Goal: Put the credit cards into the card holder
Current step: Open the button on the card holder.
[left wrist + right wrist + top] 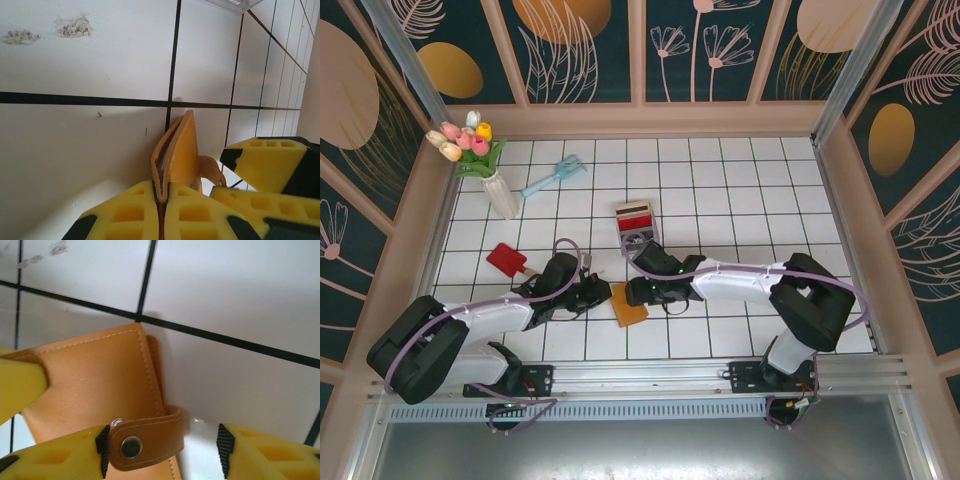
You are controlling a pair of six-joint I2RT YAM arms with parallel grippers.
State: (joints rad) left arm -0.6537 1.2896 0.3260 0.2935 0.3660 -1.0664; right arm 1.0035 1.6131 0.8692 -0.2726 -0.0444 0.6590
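Left gripper [161,202] clenched on the edge of one card holder [177,150] on the tiles; right gripper [162,450] released, astride its snap tab [145,442]. One clear tray [622,236] holds the credit cards [635,213], count unclear

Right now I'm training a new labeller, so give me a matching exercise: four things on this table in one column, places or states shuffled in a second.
1. card holder
2. clear tray
3. flower vase
4. light blue tool

A. upright, far left
B. flat beside the vase
C. pinched in the left gripper
D. mid-table, credit cards inside

Pairs: 1-C, 2-D, 3-A, 4-B
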